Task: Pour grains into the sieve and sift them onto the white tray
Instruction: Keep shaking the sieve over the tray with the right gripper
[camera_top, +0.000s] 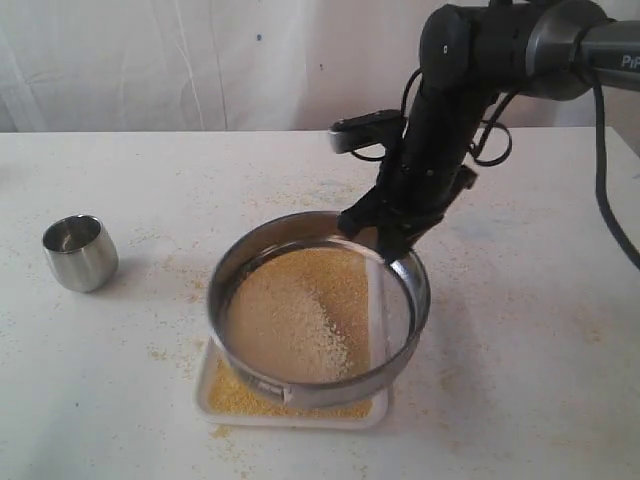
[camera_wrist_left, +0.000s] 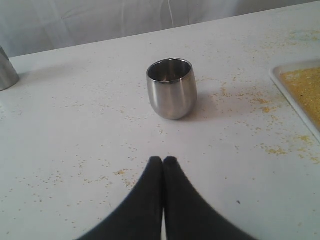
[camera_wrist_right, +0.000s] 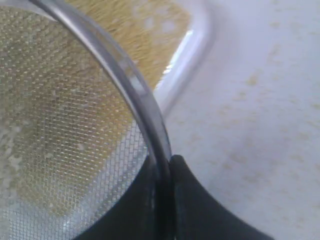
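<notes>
The round steel sieve (camera_top: 400, 345) is held tilted above the white tray (camera_top: 213, 378), its far right rim raised. My right gripper (camera_top: 392, 240) is shut on that rim (camera_wrist_right: 145, 102), one finger inside the mesh and one outside. The grains (camera_top: 300, 315) lie heaped on the mesh toward the lower left side, pale ones over yellow ones. Fine yellow granules (camera_top: 235, 395) cover the tray beneath and show through the mesh (camera_wrist_right: 55, 125). My left gripper (camera_wrist_left: 163, 161) is shut and empty, low over the table, pointing at a small steel cup (camera_wrist_left: 171, 89).
The steel cup (camera_top: 80, 252) stands upright and empty on the table's left. A tray corner with yellow granules (camera_wrist_left: 305, 92) shows in the left wrist view. Another steel object (camera_wrist_left: 6, 70) peeks in at that view's edge. Yellow specks are strewn over the table around the tray.
</notes>
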